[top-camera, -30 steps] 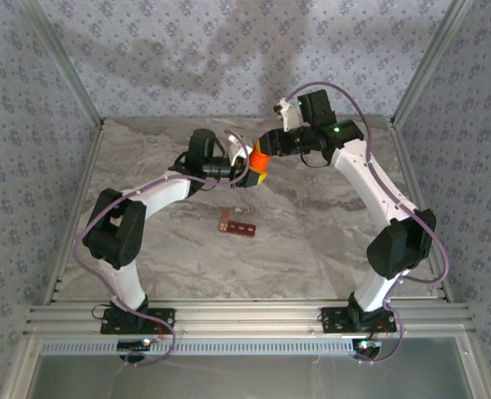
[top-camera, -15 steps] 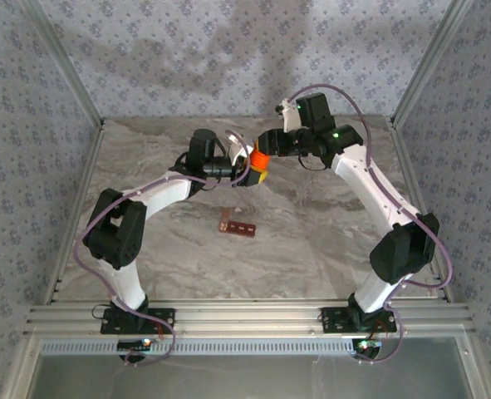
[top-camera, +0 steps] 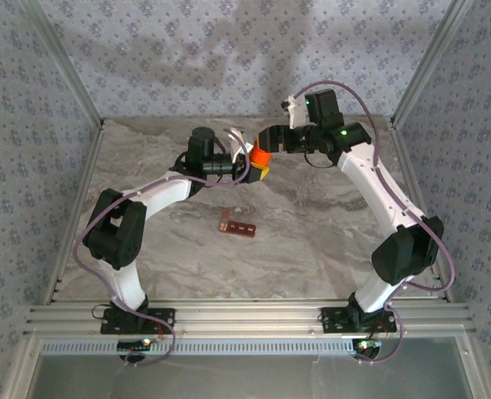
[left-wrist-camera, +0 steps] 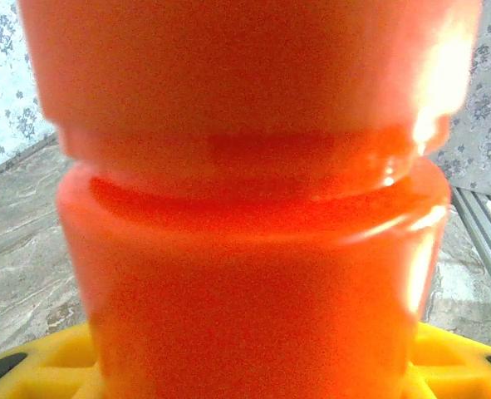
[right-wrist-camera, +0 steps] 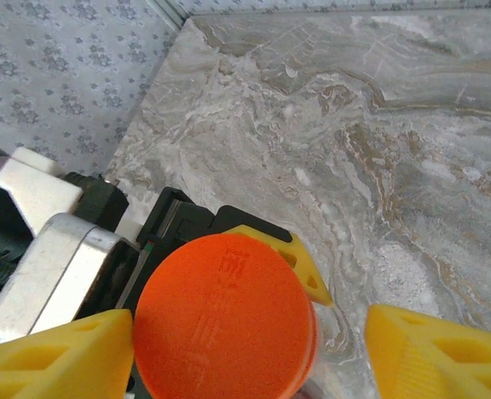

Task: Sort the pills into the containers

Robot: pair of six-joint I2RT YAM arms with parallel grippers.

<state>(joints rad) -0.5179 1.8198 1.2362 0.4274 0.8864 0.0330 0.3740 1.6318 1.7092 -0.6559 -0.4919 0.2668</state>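
An orange bottle (top-camera: 259, 160) with its orange cap (right-wrist-camera: 224, 320) on is held above the table at the back centre. My left gripper (top-camera: 250, 171) is shut on the bottle's body (left-wrist-camera: 253, 249), its yellow fingers (left-wrist-camera: 46, 366) at either side. My right gripper (top-camera: 267, 143) stands open around the cap from the right. Its left finger (right-wrist-camera: 62, 357) sits beside the cap and its right finger (right-wrist-camera: 436, 357) stands well apart. The containers (top-camera: 237, 225), a dark red-brown strip, lie on the table in the middle. The pills are hidden.
The marble table (top-camera: 311, 241) is fenced by patterned walls (top-camera: 29, 125) on three sides. An aluminium rail (top-camera: 245, 320) carrying both arm bases runs along the near edge. Open tabletop lies around the containers.
My right gripper has opened from shut on the cap and drawn slightly back. The left gripper still holds the bottle in the same place.
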